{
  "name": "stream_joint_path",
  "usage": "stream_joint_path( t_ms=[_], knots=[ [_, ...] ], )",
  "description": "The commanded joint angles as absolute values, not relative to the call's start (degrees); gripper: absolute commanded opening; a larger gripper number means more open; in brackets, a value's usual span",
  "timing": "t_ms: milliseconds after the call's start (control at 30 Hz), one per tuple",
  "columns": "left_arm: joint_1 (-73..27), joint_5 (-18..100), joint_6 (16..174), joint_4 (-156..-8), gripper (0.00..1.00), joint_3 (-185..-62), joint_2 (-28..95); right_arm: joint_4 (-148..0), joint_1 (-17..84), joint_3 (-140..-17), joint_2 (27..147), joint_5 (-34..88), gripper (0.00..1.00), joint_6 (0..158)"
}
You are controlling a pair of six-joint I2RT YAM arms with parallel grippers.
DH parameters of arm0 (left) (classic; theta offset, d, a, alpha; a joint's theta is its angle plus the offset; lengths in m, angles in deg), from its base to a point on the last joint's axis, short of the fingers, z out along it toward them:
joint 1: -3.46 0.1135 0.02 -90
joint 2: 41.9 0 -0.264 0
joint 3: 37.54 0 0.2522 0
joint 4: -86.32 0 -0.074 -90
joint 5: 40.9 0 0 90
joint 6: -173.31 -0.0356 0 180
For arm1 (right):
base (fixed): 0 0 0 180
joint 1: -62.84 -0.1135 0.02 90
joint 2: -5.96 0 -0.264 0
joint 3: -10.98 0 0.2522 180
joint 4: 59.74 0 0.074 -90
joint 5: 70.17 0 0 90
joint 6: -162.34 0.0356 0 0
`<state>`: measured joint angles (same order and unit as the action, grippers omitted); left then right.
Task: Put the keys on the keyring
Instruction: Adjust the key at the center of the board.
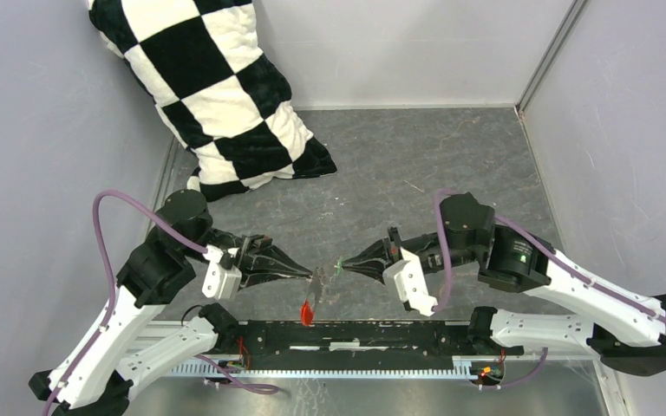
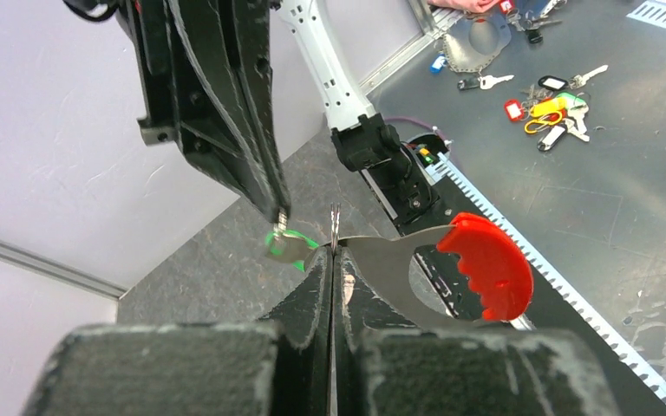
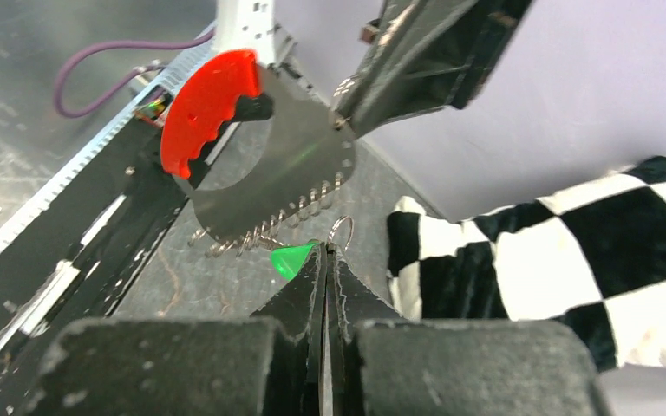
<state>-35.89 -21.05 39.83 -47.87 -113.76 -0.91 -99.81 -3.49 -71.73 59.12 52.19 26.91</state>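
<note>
Although the green key (image 3: 293, 258) is mostly hiding, the right gripper (image 3: 324, 250) is clamping it at lower centre. At upper right, the left gripper (image 3: 340, 111) is pinching the keyring (image 3: 286, 169), its red tag (image 3: 208, 104) showing upper left.

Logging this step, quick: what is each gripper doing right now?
Left gripper: closed, holding the keyring.
Right gripper: closed, holding the green key.

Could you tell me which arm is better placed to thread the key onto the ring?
Right, probably: the right gripper is shut on the green-headed key, close beside the keyring, which the left gripper pinches, so it need only ease the key on.
</note>
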Motion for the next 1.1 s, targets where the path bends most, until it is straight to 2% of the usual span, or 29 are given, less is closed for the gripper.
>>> stream_joint_path(
  t_ms=[0,1067],
  knots=[
    [-36.0,-24.2,37.1,-50.9,0.02,-114.4,-0.7,-104.8,-3.7,-74.9,61.3,58.0,0.01,22.1],
    [-36.0,-18.8,49.1,-51.9,0.02,-111.4,-0.3,-100.6,-4.4,-77.5,63.3,60.6,0.01,23.3]
  ],
)
